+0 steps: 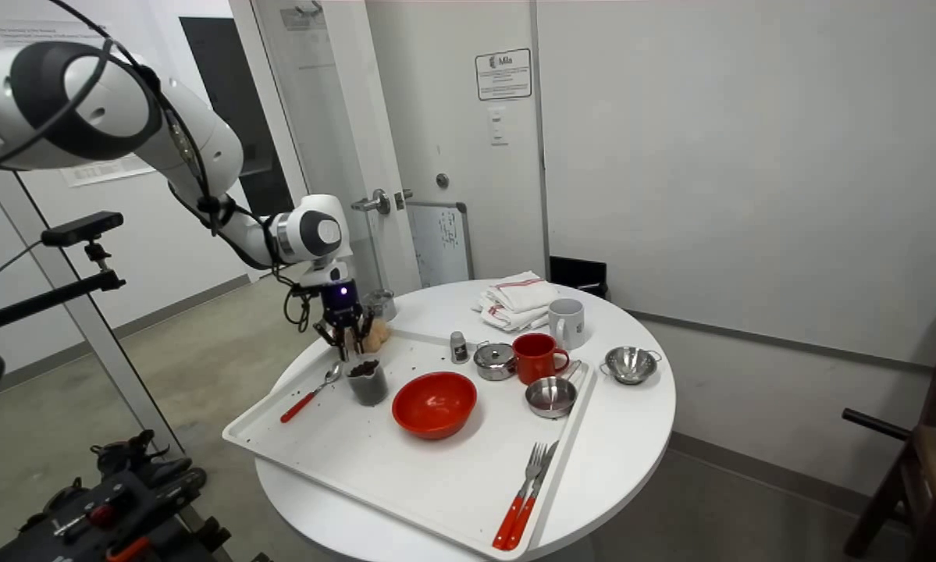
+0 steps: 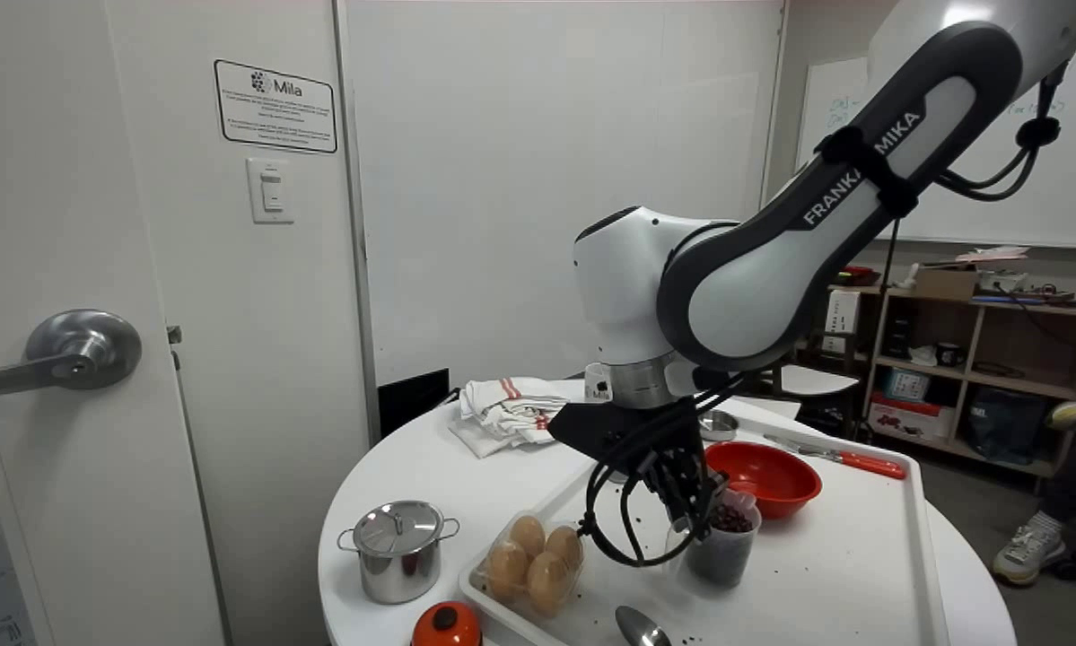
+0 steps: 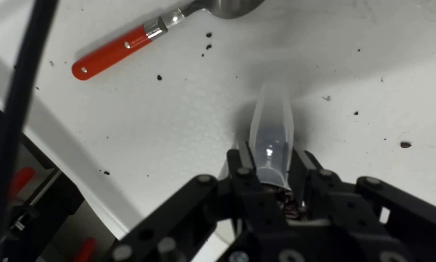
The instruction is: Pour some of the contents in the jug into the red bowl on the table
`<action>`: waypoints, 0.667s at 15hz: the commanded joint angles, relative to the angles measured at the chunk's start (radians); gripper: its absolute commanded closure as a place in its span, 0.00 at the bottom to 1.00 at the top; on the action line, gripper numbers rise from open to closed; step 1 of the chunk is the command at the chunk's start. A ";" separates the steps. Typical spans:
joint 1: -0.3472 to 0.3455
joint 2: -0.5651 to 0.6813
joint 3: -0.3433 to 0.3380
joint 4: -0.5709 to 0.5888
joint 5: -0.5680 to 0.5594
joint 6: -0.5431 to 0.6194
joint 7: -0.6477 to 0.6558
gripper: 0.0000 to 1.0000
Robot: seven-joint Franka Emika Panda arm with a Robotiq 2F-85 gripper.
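The jug, dark grey and translucent with dark red beans at its top, appears upright on the white tray in both exterior views (image 1: 368,385) (image 2: 722,552). Its handle shows in the wrist view (image 3: 272,127). My gripper (image 1: 353,351) points down at the jug's handle in both exterior views (image 2: 695,528). In the wrist view the gripper's fingers (image 3: 272,151) lie against both sides of the handle. They partly hide the rim and beans. The red bowl (image 1: 434,404) is beside the jug on the tray, also in an exterior view (image 2: 766,480); it is out of the wrist view.
A red-handled spoon (image 1: 311,394) lies beside the jug. Brown eggs (image 2: 538,565) sit at the tray's corner near a steel pot (image 2: 398,552). A red mug (image 1: 538,359), silver bowl (image 1: 551,396), and a fork and knife (image 1: 524,499) are beyond the red bowl. Crumbs dot the tray (image 1: 319,457).
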 commanded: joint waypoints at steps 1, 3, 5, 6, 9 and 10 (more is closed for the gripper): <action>-0.010 -0.075 0.010 -0.071 0.037 0.003 -0.024 0.88; -0.005 -0.124 0.002 -0.107 0.033 -0.021 -0.017 0.88; -0.002 -0.173 -0.007 -0.134 0.023 -0.051 -0.006 0.88; -0.005 -0.194 -0.011 -0.141 0.019 -0.076 -0.006 0.88; -0.019 -0.237 -0.012 -0.145 0.012 -0.158 -0.020 0.88; -0.028 -0.247 -0.010 -0.143 0.012 -0.182 -0.027 0.88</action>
